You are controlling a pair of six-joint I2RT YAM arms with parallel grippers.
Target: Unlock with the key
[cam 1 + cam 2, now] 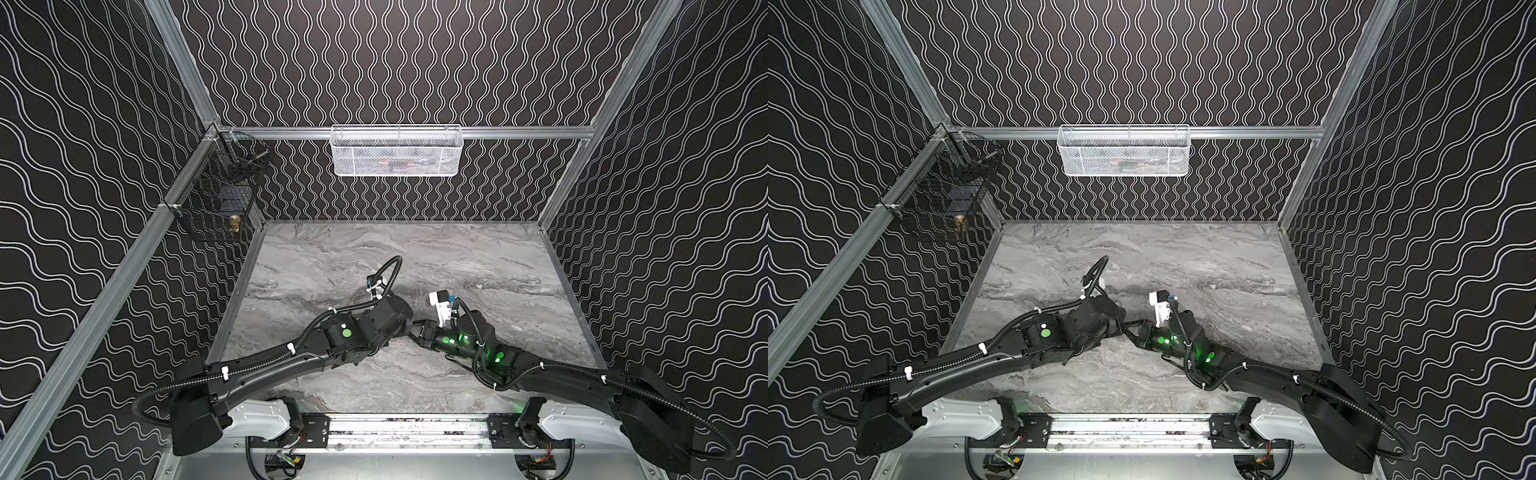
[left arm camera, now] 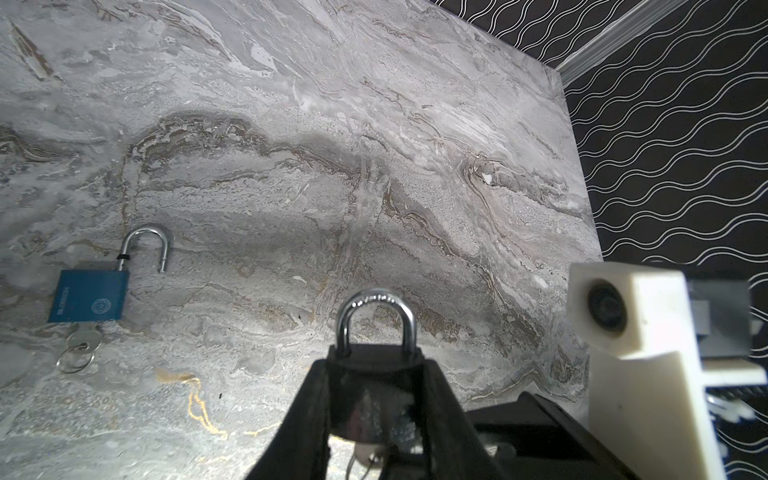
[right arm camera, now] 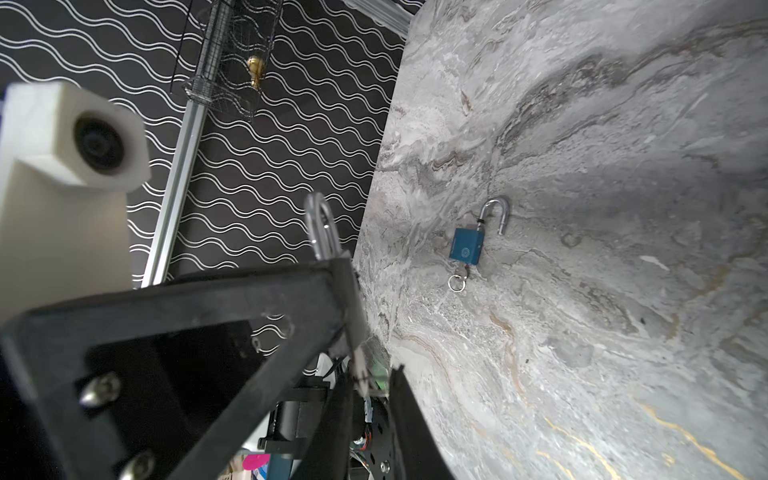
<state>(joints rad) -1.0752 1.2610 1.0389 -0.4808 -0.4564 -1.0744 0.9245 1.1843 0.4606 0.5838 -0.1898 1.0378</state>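
The silver padlock (image 2: 370, 415) is clamped in my left gripper (image 2: 376, 365). A black finger presses each side of its chrome body. Its shackle (image 2: 376, 320) stands clear above my fingertips, with both legs down in the body. In both top views this grip sits in the lower centre of the frame, raised off the counter (image 1: 457, 257) and largely hidden under my own left arm.

The key (image 2: 370, 453) shows as a pale head just under the padlock's base, with a thin ring wire beside it. I cannot tell whether its blade is seated in the keyway.

My right gripper (image 3: 370, 374) reaches in from the right of the top views and meets the left one tip to tip in the lower centre. In the right wrist view its two fingers stand narrowly on either side of a pale sliver of the key. I cannot tell whether they are pinching it or only flanking it.

A blue padlock (image 2: 89, 295) lies flat on the counter, well apart from the held one. Its shackle is swung open, and a second key (image 2: 85, 338) with a ring is at its base.

A white mesh basket (image 1: 397, 151) hangs on the back rail at the upper centre of the top views. A black wire basket (image 1: 216, 195) hangs on the side rail at the upper left, with a small brass piece (image 1: 235, 224) inside.
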